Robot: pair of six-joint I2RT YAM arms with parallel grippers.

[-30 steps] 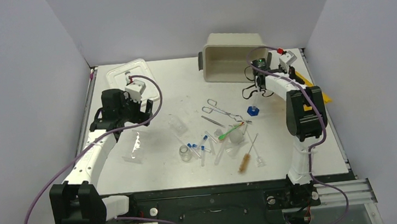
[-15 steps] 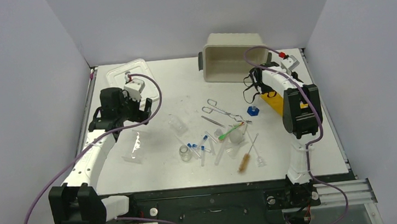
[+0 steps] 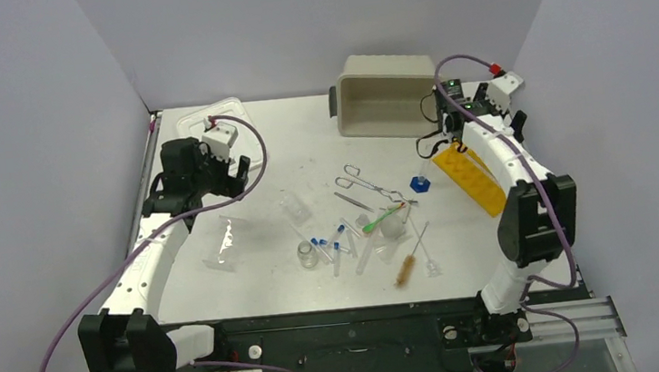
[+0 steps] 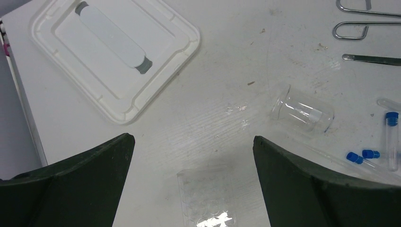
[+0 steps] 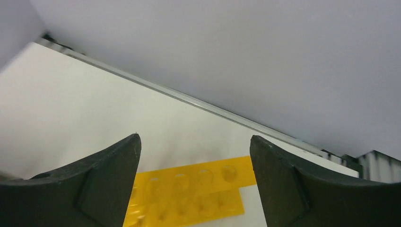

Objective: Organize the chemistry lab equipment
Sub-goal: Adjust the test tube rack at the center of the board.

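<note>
Your left claw [image 4: 192,138] hangs wide open and empty above the table [image 4: 227,71], between the lid [image 4: 113,56] and a beaker [image 4: 302,112] lying on its side. Your right claw [image 5: 195,137] gapes open too, holding nothing, over the yellow rack [image 5: 198,189] near the tub [image 3: 381,99]. Forceps [image 3: 364,181], tubes [image 3: 318,242], spatula [image 3: 375,225] and brush [image 3: 404,273] lie scattered mid-table, outside the tub.

robot test bench in a laboratory: white table [image 3: 303,134] enclosed by plain grey walls [image 3: 292,25], left arm [image 3: 155,257] and right arm [image 3: 510,155] bolted at its near edge; beaker [image 3: 309,254], capped tubes [image 3: 337,254] and yellow rack [image 3: 471,180] on it.
</note>
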